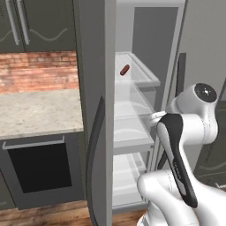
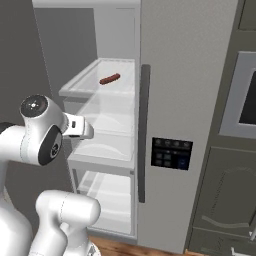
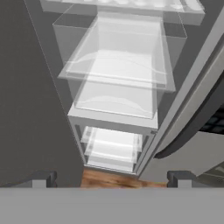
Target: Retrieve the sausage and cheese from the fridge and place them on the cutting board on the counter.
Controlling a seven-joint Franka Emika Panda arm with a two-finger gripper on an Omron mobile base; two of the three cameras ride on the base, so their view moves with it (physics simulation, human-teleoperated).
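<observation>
The fridge [image 1: 95, 88] stands with one door swung open, and its pale translucent shelves [image 2: 107, 107] show inside. The reddish-brown sausage [image 1: 125, 70] lies alone on the upper shelf, also seen in the right base view [image 2: 109, 79]. My gripper [image 3: 111, 180] is open with nothing between its fingers. It hangs in front of the open compartment and looks down over the middle and lower shelves [image 3: 118, 74], well below the sausage. The cheese and the cutting board are out of view.
The fridge's shut door [image 2: 185, 100] carries a long dark handle [image 2: 144, 130] and a control panel [image 2: 171, 153]. A narrow stone top [image 1: 35, 110] over a black oven front [image 1: 39, 167] sits left of the fridge. The swung-out door [image 1: 203, 44] flanks the arm.
</observation>
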